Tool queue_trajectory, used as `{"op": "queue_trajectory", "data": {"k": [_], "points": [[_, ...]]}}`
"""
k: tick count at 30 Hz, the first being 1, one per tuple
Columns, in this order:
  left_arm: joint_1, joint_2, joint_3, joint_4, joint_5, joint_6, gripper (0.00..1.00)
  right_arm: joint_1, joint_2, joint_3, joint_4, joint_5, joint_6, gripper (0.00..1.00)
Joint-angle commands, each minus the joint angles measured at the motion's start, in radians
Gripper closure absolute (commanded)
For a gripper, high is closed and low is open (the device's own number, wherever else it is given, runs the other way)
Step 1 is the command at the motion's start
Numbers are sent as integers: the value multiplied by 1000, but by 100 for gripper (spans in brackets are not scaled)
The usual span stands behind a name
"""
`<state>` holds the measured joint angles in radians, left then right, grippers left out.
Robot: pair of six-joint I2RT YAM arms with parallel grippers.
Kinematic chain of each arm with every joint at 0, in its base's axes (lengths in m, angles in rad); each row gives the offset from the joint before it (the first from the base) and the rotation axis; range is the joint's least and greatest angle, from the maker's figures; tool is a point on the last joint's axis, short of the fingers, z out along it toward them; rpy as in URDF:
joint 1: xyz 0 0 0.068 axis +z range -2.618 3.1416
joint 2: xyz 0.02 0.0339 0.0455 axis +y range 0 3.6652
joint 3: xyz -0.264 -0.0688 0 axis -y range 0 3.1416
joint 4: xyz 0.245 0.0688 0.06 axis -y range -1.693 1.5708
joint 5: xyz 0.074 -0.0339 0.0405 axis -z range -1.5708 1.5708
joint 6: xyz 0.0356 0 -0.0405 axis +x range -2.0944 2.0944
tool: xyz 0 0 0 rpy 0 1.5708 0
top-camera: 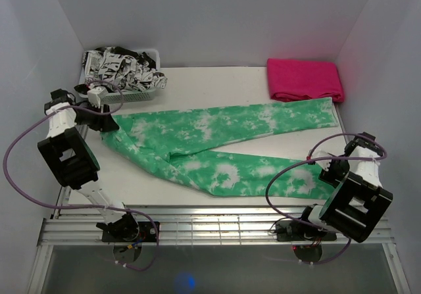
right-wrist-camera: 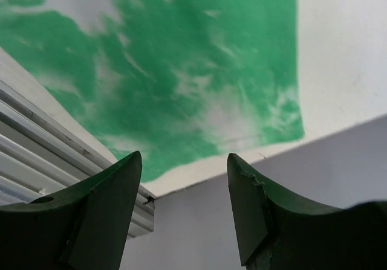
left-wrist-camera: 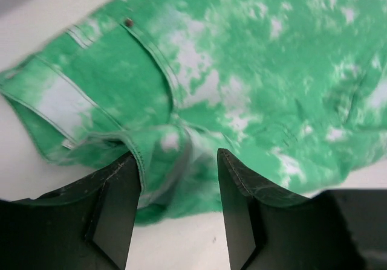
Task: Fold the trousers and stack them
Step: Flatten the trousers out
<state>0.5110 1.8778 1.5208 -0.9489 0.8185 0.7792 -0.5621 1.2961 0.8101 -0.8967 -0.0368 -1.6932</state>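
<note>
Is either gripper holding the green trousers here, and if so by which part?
Nothing is held. The left gripper is open over the waistband end of the green trousers; the right gripper is open above a leg hem.

Green tie-dye trousers (top-camera: 217, 143) lie flat on the table (top-camera: 217, 83) in a sideways V, waist at L, both legs running R. L gripper (top-camera: 108, 124) sits over the waist edge; R gripper (top-camera: 327, 170) is just by the near leg's cuff. Beyond the waist: white basket (top-camera: 135, 98) w/ a black-and-white garment (top-camera: 122, 67) in it. Beyond the far leg's cuff, a folded pink cloth (top-camera: 304, 79), close by.
</note>
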Motion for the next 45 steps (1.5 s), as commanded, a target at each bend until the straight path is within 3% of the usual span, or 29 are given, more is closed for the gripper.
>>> {"op": "queue_trajectory", "data": {"k": [1,11,22,29,33,45], "points": [[7,-87,-80,-177,30,322,38,1,-70,-95,128,-60,-201,35],[17,-236,-246,-295,42,831,37,-2,-147,-198,97,-49,-368,35],[55,-384,-306,-162,111,801,34,-36,-221,-261,163,14,-533,36],[122,-306,-208,-178,183,721,33,-119,-146,-232,232,34,-605,40],[168,-273,-165,-271,196,788,33,-186,-155,-255,234,32,-713,41],[178,-373,-310,-264,151,894,33,-254,-195,-331,267,28,-801,43]]}}
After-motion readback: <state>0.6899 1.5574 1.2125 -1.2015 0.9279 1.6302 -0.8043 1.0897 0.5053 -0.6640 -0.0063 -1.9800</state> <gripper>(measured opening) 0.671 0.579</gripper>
